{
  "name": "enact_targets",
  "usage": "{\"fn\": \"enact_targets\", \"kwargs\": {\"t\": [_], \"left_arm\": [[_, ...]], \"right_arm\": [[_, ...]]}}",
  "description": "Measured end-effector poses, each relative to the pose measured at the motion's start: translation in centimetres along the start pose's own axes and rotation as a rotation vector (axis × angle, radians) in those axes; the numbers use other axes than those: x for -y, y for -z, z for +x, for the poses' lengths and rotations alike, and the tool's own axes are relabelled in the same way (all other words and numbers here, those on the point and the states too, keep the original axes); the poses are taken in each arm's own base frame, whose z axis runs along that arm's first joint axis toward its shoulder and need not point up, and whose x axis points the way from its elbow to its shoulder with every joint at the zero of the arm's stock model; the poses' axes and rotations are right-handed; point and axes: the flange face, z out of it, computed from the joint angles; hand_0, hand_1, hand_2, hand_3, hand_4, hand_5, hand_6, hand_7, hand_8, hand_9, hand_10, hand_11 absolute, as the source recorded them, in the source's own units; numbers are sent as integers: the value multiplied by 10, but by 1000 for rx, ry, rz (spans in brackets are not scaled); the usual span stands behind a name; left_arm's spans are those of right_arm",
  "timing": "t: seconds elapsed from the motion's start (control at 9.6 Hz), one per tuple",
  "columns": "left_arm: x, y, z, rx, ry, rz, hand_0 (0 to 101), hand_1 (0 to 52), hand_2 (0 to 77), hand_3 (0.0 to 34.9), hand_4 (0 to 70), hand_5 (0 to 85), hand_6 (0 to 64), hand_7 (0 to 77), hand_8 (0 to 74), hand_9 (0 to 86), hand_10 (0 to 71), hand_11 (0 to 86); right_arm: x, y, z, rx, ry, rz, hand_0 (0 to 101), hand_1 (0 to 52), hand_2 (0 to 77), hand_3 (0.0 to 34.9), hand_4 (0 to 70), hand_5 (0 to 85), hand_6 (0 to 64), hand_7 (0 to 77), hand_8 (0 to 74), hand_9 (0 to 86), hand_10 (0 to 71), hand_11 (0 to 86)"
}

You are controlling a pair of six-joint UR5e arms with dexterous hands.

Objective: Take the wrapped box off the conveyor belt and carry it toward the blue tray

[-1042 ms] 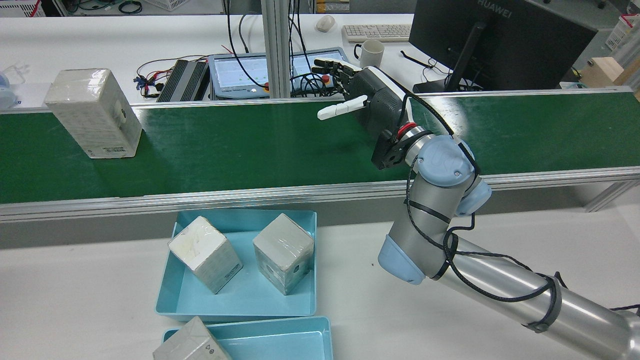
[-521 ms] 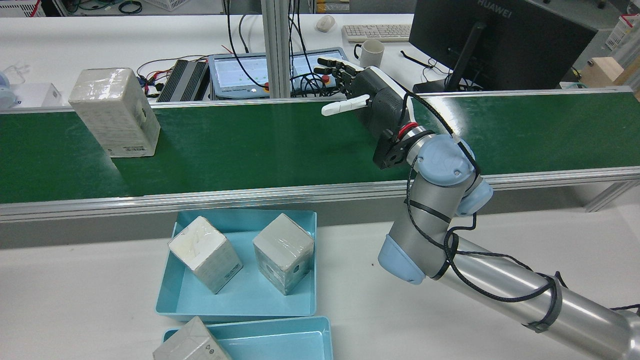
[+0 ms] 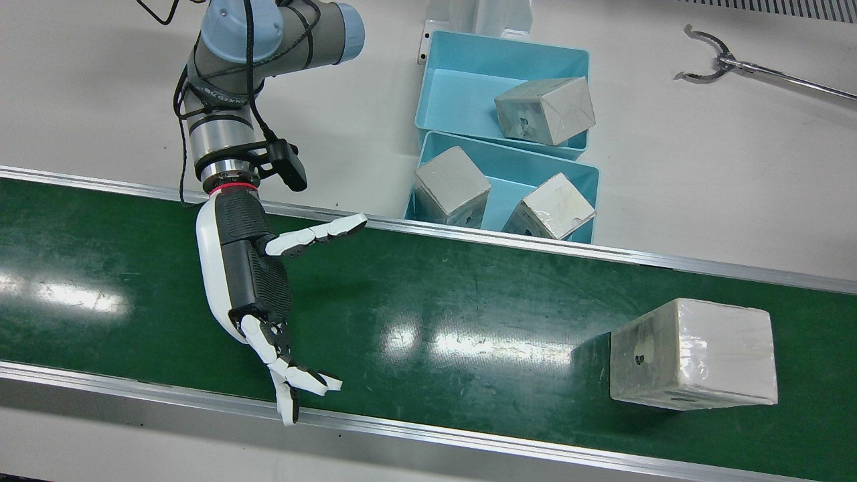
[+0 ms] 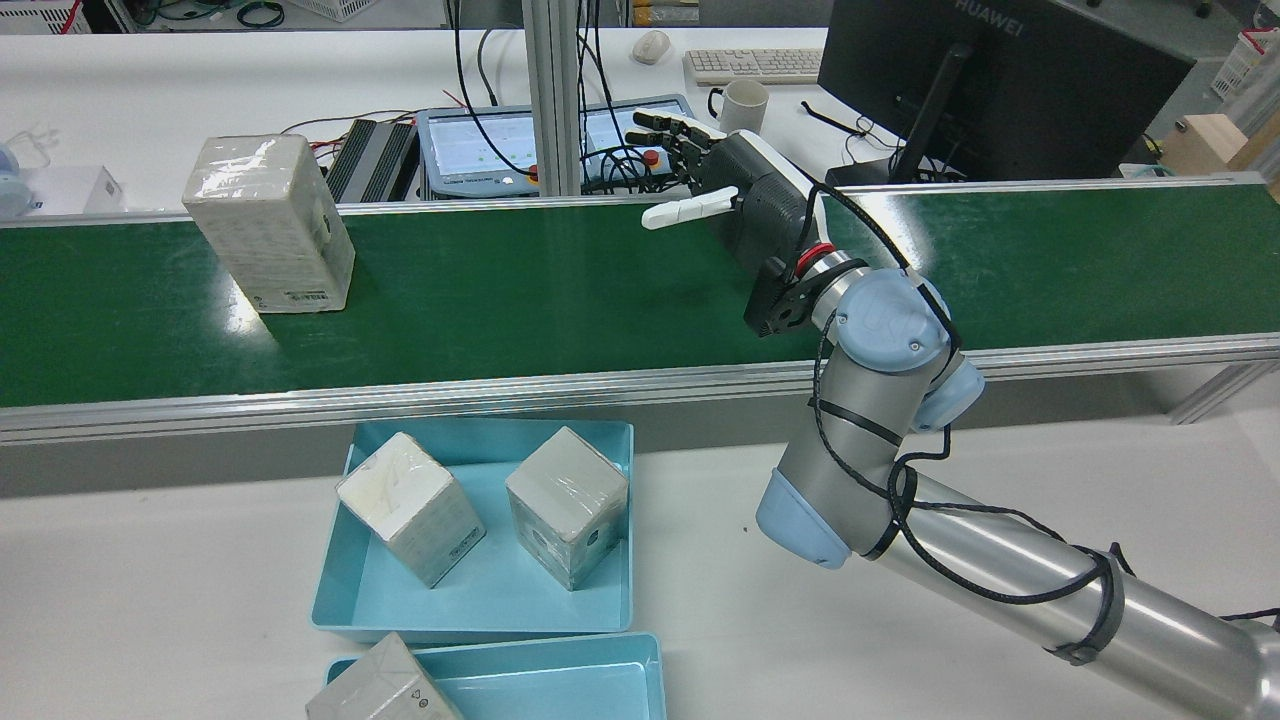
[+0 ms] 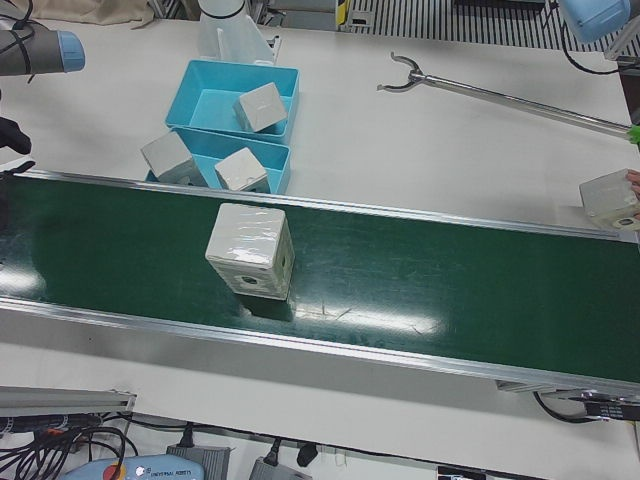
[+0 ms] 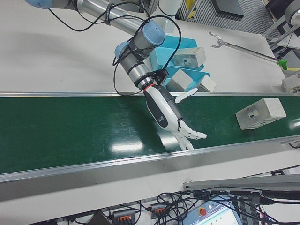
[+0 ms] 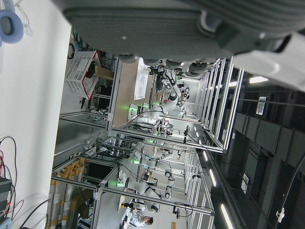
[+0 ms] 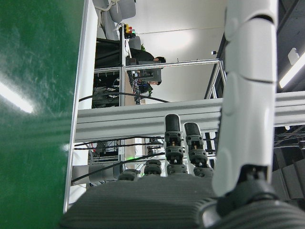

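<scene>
Robotics lab — conveyor belt (image 4: 560,290), monitor (image 4: 1000,80), cabling

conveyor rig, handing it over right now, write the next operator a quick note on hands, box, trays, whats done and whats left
Right hand: open, fingers spread, over the green belt, holding nothing.
Left hand: outside the station views; open, holding nothing.
Wrapped box: on the belt, apart from the right hand, untouched.
Blue trays: beside the belt; the near one holds two wrapped boxes, the other holds one.
Done: nothing with this box.
Left: grasp it, lift it, carry it toward the tray.
</scene>
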Motion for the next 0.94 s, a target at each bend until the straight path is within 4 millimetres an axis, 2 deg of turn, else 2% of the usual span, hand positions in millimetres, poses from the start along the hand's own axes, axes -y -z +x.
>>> {"fn": "enact_targets", "kwargs": {"t": [0.94], "left_arm": [[0,0,0,0,0,0,0,0,11,0,0,11,5,5,11,5,5,5]], "right_arm": [[-1,-1,0,0,-2,-2,485,131,49,1,142,175,93,251,27,44,0,11]]}}
